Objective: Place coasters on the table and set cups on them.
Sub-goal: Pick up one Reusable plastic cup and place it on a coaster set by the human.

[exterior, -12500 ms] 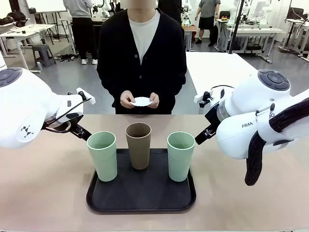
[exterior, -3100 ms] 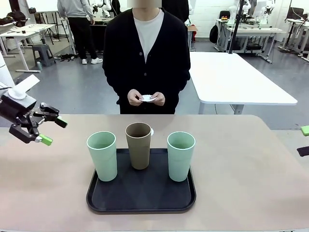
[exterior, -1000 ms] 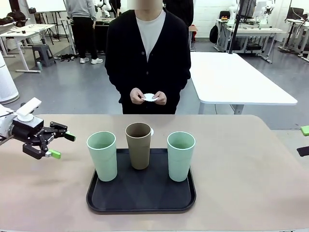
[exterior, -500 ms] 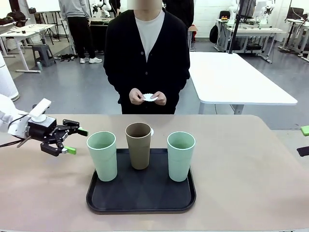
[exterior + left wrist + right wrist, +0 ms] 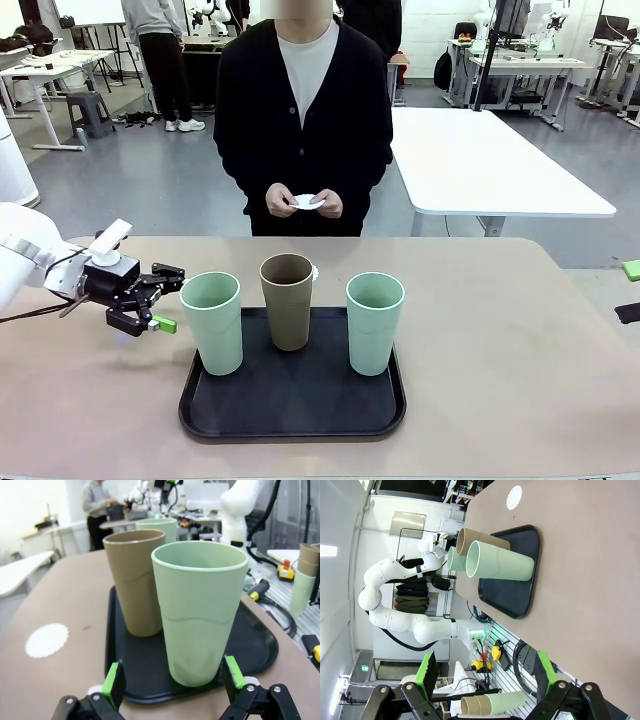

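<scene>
Three cups stand on a black tray (image 5: 292, 405): a mint cup (image 5: 212, 322) at left, a brown cup (image 5: 287, 301) in the middle, a mint cup (image 5: 375, 323) at right. My left gripper (image 5: 163, 298) is open just left of the left mint cup (image 5: 199, 611), its green pads level with the cup's lower part and not touching it. One white coaster (image 5: 46, 640) lies on the beige table (image 5: 500, 350) beyond the brown cup (image 5: 135, 580). The person holds more coasters (image 5: 307, 202) in both hands. My right gripper (image 5: 485, 675) is open and holds nothing, at the table's right edge (image 5: 630, 290).
The person stands at the far side of the table, hands held above its far edge. A white table (image 5: 480, 160) stands behind on the right. The coaster (image 5: 514, 497) and the tray (image 5: 512, 575) lie far from my right gripper.
My left gripper has moved right and slightly nearer across the table, up to the left mint cup, staying open. The cups, the tray and the person's hands have not moved.
</scene>
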